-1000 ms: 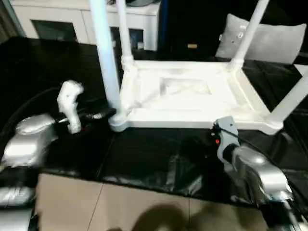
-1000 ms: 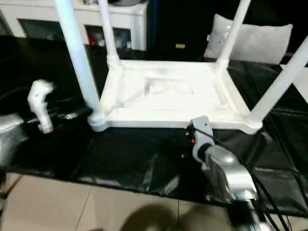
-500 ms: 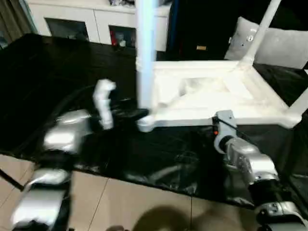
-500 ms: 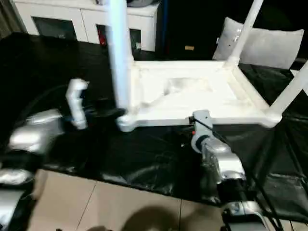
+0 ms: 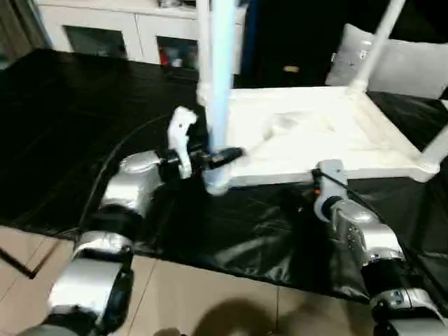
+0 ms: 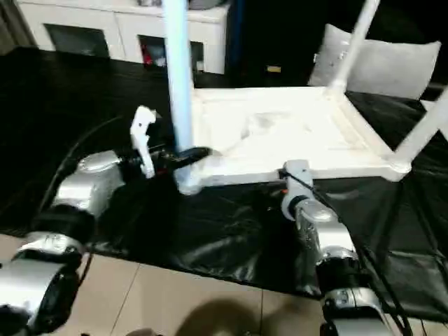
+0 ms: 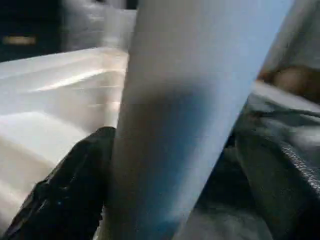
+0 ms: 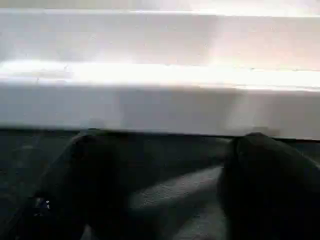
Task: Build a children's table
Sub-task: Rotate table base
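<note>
Tabletop (image 5: 308,136) lies upside down on the black sheet (image 5: 63,133), with four legs (image 5: 222,77) standing in its corner sockets. Since a second ago the left gripper (image 5: 220,157) has come in from beside the near-left leg and now straddles its base, fingers wide apart either side, not yet clamped. The right gripper (image 8: 160,195) holds nothing, jaws fully spread before the tabletop's near edge. Judgement: assembly looks essentially complete; seating that leg or righting the table remains. Count: one tabletop, four legs, two grippers.
</note>
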Controlling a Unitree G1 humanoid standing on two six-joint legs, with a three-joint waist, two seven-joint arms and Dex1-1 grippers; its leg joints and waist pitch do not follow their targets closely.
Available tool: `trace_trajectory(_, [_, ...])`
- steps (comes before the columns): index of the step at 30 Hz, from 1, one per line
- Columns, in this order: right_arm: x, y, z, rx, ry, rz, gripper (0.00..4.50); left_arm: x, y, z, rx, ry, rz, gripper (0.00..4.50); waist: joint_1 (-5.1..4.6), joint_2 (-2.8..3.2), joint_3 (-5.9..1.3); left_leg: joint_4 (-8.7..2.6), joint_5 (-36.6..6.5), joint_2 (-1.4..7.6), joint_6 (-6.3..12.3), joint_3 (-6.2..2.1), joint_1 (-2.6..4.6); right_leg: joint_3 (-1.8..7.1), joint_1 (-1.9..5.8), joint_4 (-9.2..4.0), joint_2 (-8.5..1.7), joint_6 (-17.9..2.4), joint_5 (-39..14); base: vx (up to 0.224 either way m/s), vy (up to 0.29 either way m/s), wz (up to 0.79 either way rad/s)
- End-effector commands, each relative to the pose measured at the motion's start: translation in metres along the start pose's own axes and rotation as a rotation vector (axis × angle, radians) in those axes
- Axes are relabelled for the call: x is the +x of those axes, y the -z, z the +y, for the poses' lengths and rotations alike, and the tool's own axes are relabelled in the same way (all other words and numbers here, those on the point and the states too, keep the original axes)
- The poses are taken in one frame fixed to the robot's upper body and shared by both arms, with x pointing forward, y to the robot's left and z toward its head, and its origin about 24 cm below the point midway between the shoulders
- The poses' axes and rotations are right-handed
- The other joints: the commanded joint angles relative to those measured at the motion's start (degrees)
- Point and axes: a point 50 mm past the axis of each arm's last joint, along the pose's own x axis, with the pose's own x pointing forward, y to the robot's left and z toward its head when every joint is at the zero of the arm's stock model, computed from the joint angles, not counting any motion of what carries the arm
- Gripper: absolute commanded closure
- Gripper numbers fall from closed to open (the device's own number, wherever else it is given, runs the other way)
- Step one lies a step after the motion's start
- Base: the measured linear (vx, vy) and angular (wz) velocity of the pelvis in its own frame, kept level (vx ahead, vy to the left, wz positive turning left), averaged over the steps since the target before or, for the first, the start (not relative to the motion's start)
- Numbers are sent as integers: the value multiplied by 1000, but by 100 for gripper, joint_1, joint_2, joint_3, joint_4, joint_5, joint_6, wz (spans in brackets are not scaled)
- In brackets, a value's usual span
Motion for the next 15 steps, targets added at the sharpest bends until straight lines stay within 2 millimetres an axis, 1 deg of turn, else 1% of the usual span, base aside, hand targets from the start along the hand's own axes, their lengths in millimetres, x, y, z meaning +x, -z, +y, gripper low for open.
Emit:
trace_trajectory(1, [1, 5, -8, -2, 26, 30, 0, 9, -9, -34, -73, 327, -31, 39, -4, -29, -397, -426, -262, 261, 135, -35, -18, 270, 396, -327, -493, -1521, -145, 0, 0, 0])
trace_trajectory(2, [1, 5, -8, -2, 26, 30, 0, 9, -9, -34, -73, 327, -31, 39, -37, -25, -374, -445, -264, 252, 166, -40, -63, 260, 397, -354, -484, -1509, -228, 0, 0, 0])
trace_trajectory(3, [2, 4, -8, -9, 17, 25, 0, 9, -9, -44, -100, 391, -27, 39, -45, -20, -383, -437, -308, 262, 148, -24, -22, 263, 379, -359, -478, -1512, -265, 0, 0, 0])
trace_trajectory(4, [3, 2, -5, -18, 0, 14, 0, 10, -6, -53, -117, 442, -17, 39, -80, -37, -370, -441, -329, 263, 173, -22, -29, 270, 382, -371, -471, -1543, -294, 0, 0, 0])
trace_trajectory(5, [4, 0, -3, -23, -15, 4, 0, 11, -4, -58, -121, 468, -7, 39, -91, -35, -357, -442, -381, 254, 185, -13, -29, 274, 372, -403, -464, -1535, -413, 0, 0, 0])
trace_trajectory(6, [4, 0, -3, -23, -15, 4, 0, 11, -4, -58, -121, 468, -7, 39, -100, -34, -358, -443, -401, 253, 185, -13, -26, 272, 372, -402, -459, -1525, -466, 0, 0, 0])
trace_trajectory(7, [5, -3, 1, -32, -41, -9, 0, 13, -1, -66, -110, 491, 5, 39, -117, -40, -354, -447, -435, 254, 193, -14, -21, 273, 375, -420, -454, -1489, -575, 0, 0, 0])
trace_trajectory(8, [5, -3, 1, -33, -44, -10, 0, 13, -1, -67, -109, 492, 6, 39, -127, -42, -353, -445, -438, 251, 200, -17, -30, 275, 379, -425, -455, -1477, -611, 0, 0, 0])
trace_trajectory(9, [5, -4, 4, -42, -58, -15, 0, 14, 0, -72, -110, 508, 8, 39, -142, -49, -346, -443, -450, 245, 207, -11, -30, 277, 373, -444, -450, -1447, -696, 0, 0, 0])
trace_trajectory(10, [6, -5, 6, -55, -67, -18, 0, 16, 2, -79, -106, 522, 13, 39, -151, -48, -358, -443, -419, 262, 199, -21, -44, 277, 396, -420, -467, -1465, -660, 0, 0, 0])
trace_trajectory(11, [6, -5, 6, -55, -67, -18, 0, 16, 2, -79, -106, 522, 13, 39, -166, -54, -351, -439, -396, 252, 224, -14, -44, 276, 386, -434, -446, -1446, -657, 0, 0, 0])
trace_trajectory(12, [7, -5, 8, -62, -71, -19, 0, 19, 3, -85, -104, 527, 15, 39, -173, -102, -357, -434, -370, 241, 248, -4, -44, 275, 387, -435, -432, -1427, -644, 0, 0, 0])
trace_trajectory(13, [8, -4, 9, -69, -72, -17, 0, 22, 5, -92, -91, 529, 29, 39, -175, -80, -359, -438, -323, 264, 259, -18, -53, 276, 400, -415, -453, -1443, -596, 0, 0, 0])
trace_trajectory(15, [8, -4, 10, -70, -72, -15, 0, 25, 7, -95, -83, 521, 35, 39, -176, -75, -363, -424, -253, 244, 307, -4, -46, 278, 386, -424, -431, -1423, -533, 0, 0, 0])
